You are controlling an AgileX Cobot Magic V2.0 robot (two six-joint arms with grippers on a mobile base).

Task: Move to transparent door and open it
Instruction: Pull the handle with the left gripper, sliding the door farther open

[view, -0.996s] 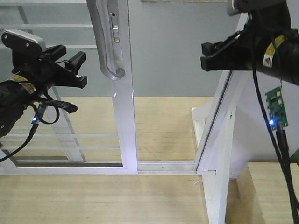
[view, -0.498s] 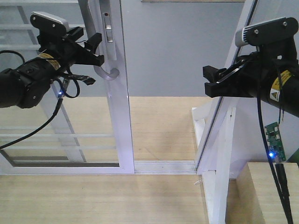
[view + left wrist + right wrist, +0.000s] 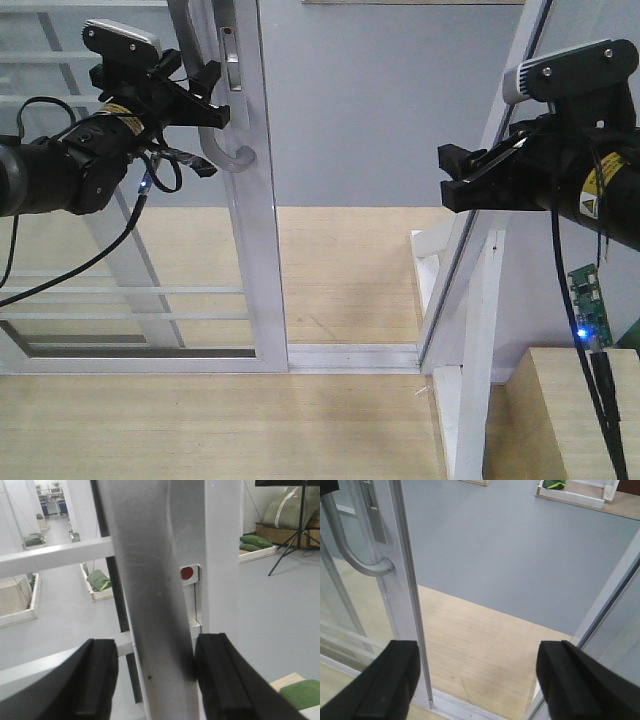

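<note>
Loosely parted, left end effector (image 3: 155, 680) astride curved brushed-metal handle (image 3: 150, 580), transparent door (image 3: 262, 250), right end effector (image 3: 477, 677) agape, empty

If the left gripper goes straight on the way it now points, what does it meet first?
Probably the curved pale metal handle of the transparent door, which stands between the left gripper's open fingers. Behind it comes the white frame stile with the red dot; depth is unclear.

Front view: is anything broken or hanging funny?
A bare green circuit board dangles on cables below the right arm, which looks odd. The transparent door and its hooked handle look straight and undamaged.
</note>
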